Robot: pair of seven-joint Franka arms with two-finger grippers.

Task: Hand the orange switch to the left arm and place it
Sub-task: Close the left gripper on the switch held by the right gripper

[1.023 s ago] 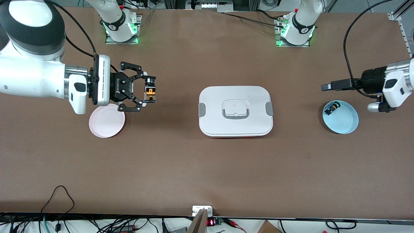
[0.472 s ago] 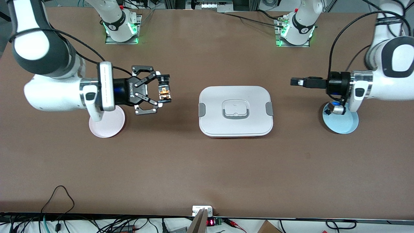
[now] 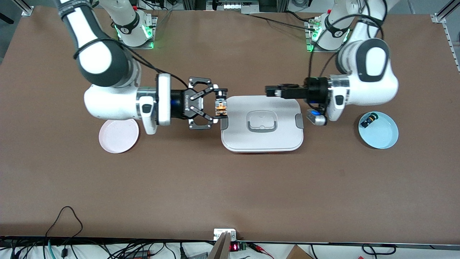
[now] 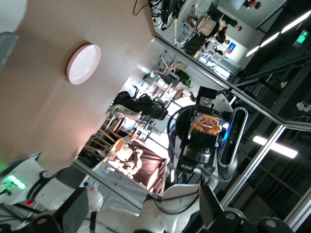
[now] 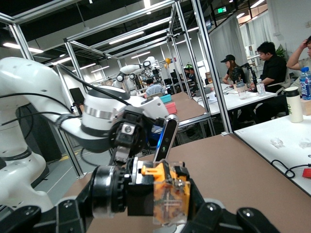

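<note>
The orange switch (image 3: 220, 105) hangs over the end of the white box (image 3: 261, 140) toward the right arm. My right gripper (image 3: 217, 105) is shut on it, linkage fingers either side. The right wrist view shows the switch (image 5: 167, 194) clamped in that gripper (image 5: 155, 206), its black round end sticking out sideways. My left gripper (image 3: 268, 90) hovers over the box's edge nearest the bases, pointing at the switch, a gap between them. Seen from the left wrist, its own fingers (image 4: 214, 209) stand wide apart around nothing, the gripper (image 4: 143, 213) open, with the switch (image 4: 206, 124) ahead.
A pink plate (image 3: 118, 136) lies toward the right arm's end. A blue plate (image 3: 382, 138) at the left arm's end holds a small black-and-blue switch (image 3: 368, 120). Cables and a small device (image 3: 225, 234) line the table edge nearest the camera.
Both arms swung in from the table's ends toward the box. The right gripper carried the switch from beside the pink plate to the box's end; the left gripper came from over the blue plate.
</note>
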